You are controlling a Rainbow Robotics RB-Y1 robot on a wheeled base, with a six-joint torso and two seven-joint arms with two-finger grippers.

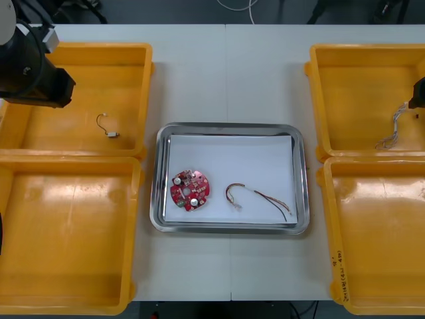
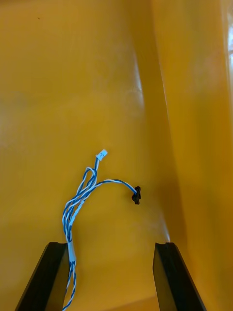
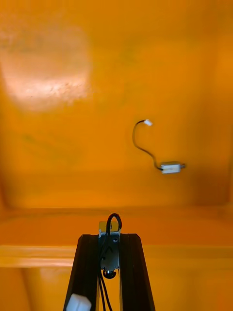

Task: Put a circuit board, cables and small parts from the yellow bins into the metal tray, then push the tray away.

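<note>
At the front view's upper left, the left gripper [image 3: 109,238] pinches a small metal part [image 3: 109,255] over a yellow bin [image 1: 99,46]; I think the metal tray [image 1: 229,126] comes next. The right gripper [image 2: 110,248] gapes wide above a blue and white cable [image 2: 77,201].

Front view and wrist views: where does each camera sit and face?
Front view: above the arms, looking steeply down at the metal tray; left arm over the far left yellow bin.
Left wrist view: on the left wrist, facing that bin's floor; left claw shut on a small metal part.
Right wrist view: on the right wrist, facing the far right bin floor; right claw open over a blue and white cable.
Shared: front and right wrist views show that cable.
</note>
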